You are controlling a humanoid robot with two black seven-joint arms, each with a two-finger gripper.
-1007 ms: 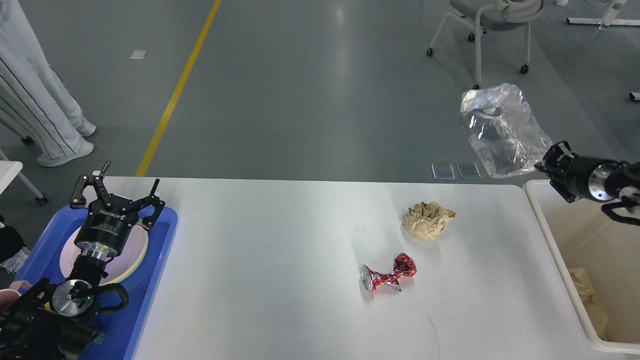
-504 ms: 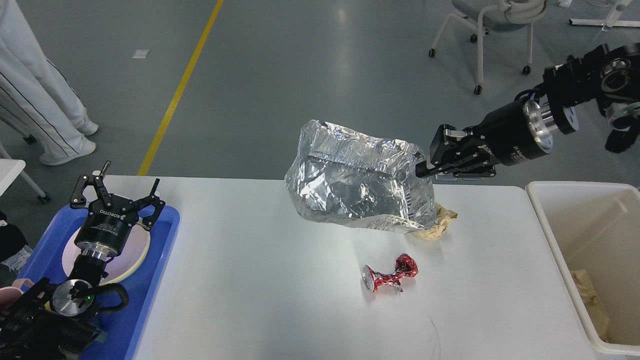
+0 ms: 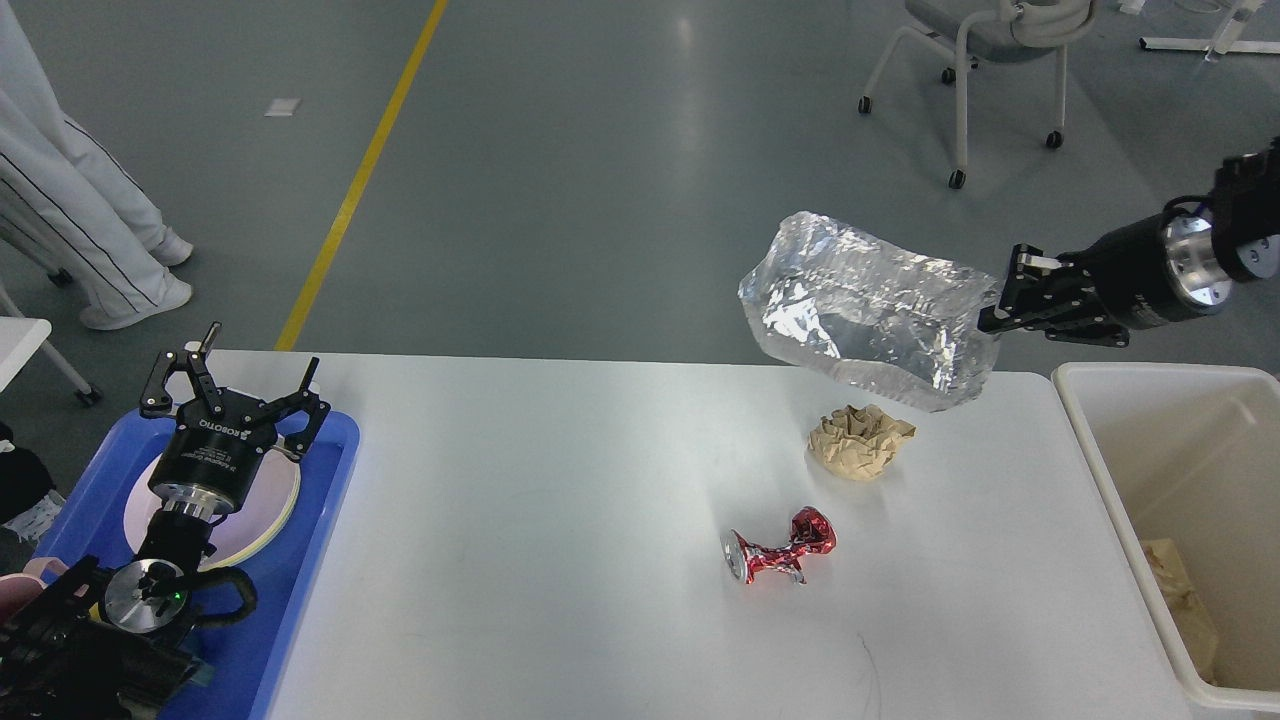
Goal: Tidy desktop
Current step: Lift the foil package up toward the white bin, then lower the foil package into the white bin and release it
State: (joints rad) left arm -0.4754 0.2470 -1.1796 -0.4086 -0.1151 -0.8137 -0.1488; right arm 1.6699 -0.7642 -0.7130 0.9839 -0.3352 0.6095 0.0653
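The white desktop point(image 3: 560, 520) fills the lower middle of the head view. A crumpled tan paper ball point(image 3: 858, 440) and a crushed red can point(image 3: 778, 548) lie on its right half. A shiny silver foil bag point(image 3: 870, 310) hangs in the air above the table's far right edge, with my right gripper point(image 3: 990, 312) shut on the bag's right end. Over the blue tray point(image 3: 310, 500) at the left, my left gripper point(image 3: 232, 382) stands open and holds nothing.
A cream-white bin point(image 3: 1100, 470) at the table's right end holds a piece of tan paper point(image 3: 1180, 600). A pale round plate point(image 3: 260, 510) lies in the blue tray. A person's legs point(image 3: 80, 220) stand far left and a wheeled chair point(image 3: 980, 60) far back.
The right arm has swung right with the foil bag, from above the table's middle to above its far right edge. The paper ball is uncovered again. My left arm has not moved.
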